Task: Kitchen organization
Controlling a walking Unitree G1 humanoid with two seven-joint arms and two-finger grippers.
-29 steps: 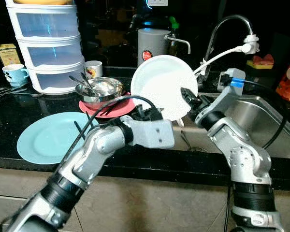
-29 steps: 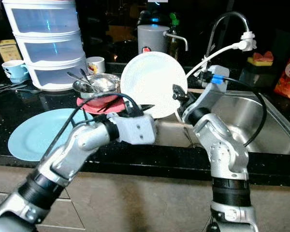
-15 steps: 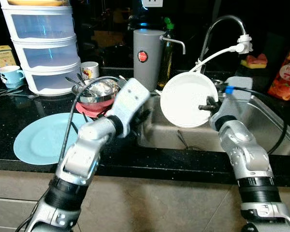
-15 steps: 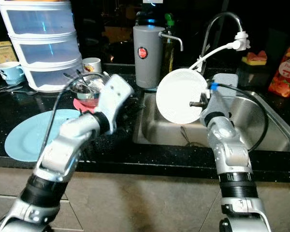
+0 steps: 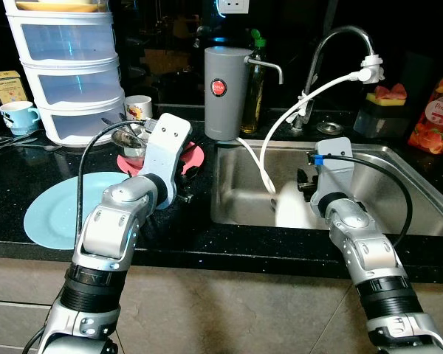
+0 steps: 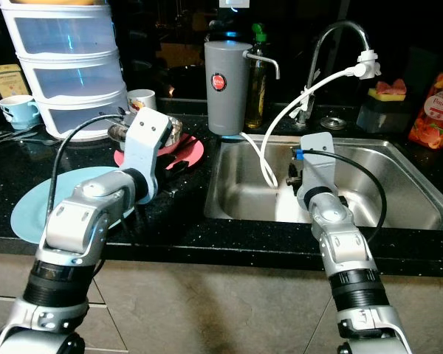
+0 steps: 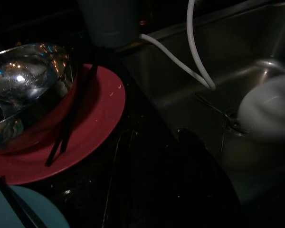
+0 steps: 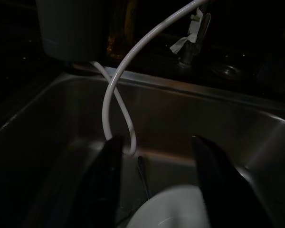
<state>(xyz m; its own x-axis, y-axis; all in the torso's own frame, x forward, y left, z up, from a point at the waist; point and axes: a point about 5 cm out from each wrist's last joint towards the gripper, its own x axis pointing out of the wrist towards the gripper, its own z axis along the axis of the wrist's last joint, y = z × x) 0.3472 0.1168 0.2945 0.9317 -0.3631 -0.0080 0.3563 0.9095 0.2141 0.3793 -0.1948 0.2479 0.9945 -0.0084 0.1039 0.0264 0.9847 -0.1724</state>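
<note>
The white plate (image 5: 295,210) lies low in the steel sink (image 5: 399,158), against the near wall by the drain, with a white hose (image 5: 269,140) looping down from the tap (image 5: 340,40) just beside it. The right gripper (image 8: 154,180) hangs inside the basin directly above the plate's rim, its two black fingers (image 8: 109,180) spread wide with nothing between them. The left gripper (image 7: 152,171) is out over the black worktop (image 5: 207,228) between the sink and a red plate (image 7: 92,123); its fingers are dark against the dark stone, so I cannot tell whether they are parted or closed. The red plate carries a steel bowl (image 7: 23,80) and a pair of black chopsticks (image 7: 69,121) (their tips resting on the plate's rim). A pale blue plate (image 5: 59,210) sits on the worktop to the left, near a stack of clear drawers (image 5: 66,70), two mugs (image 5: 18,114) and a grey canister (image 5: 223,92).
</note>
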